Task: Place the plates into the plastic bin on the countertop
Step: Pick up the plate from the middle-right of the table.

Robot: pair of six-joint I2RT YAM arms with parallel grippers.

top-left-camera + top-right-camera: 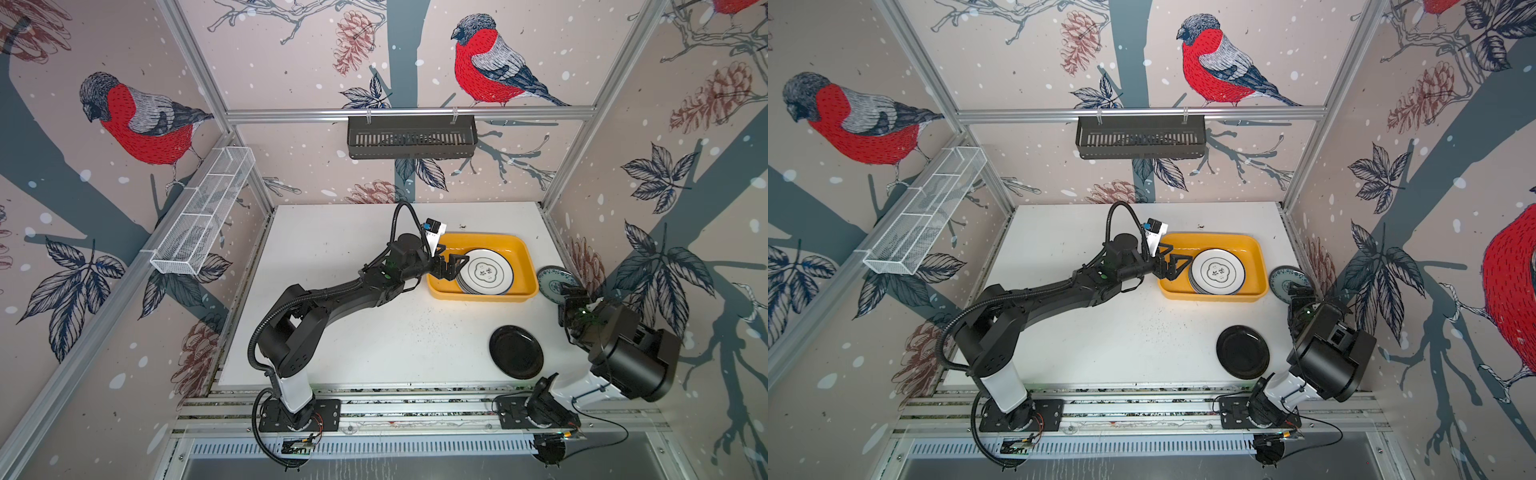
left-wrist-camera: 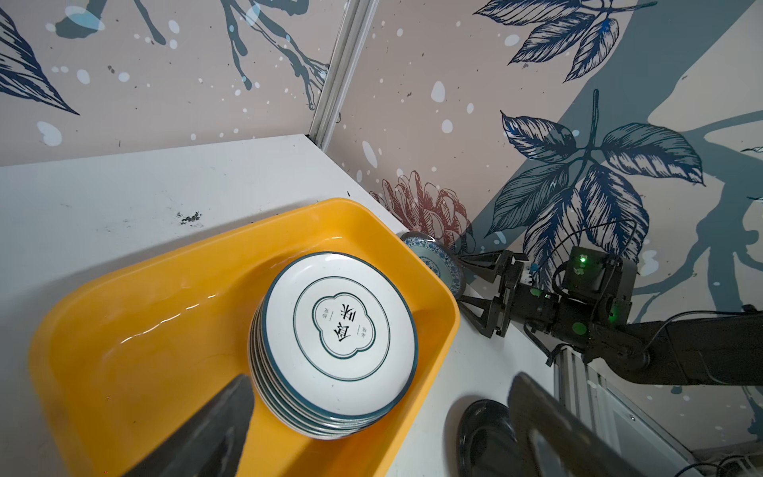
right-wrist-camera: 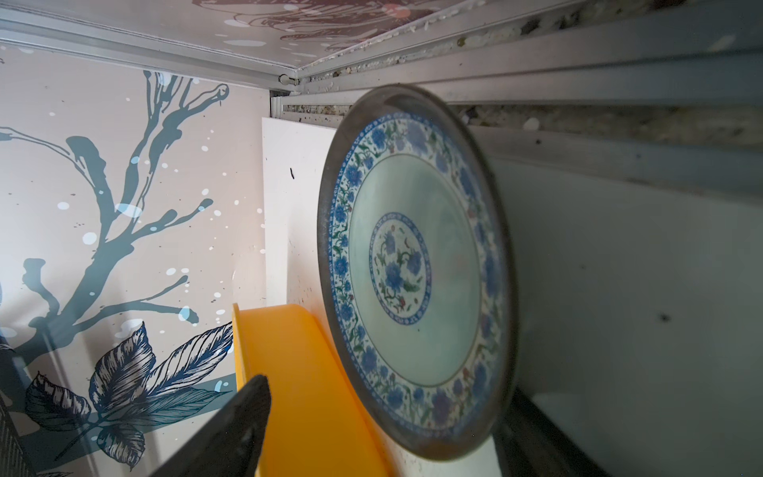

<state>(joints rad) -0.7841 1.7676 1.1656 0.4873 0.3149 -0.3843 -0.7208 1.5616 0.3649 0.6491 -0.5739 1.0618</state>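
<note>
Plates: stack of round white dark-rimmed plates point(image 1: 486, 272) sits in shallow yellow plastic bin point(image 1: 515, 257) on white countertop point(image 1: 332, 232). L gripper point(image 1: 459, 270) is spread wide well above the bin, holding nothing. R gripper point(image 2: 466, 277), jaws parted, straddles tilted blue-green floral plate point(image 1: 552, 280) just beside the bin. Plain black plate point(image 1: 516, 351) lies flat on the countertop, apart from the bin.

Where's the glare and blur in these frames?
Left wrist: glare streaks on the bin floor, near fingers blurred. Right wrist: blue plate soft, dark finger out of focus. Both top views: sharp, mild glare in the bin.

Left gripper point(image 1: 458, 269) and right gripper point(image 2: 465, 278) spread wide
</note>
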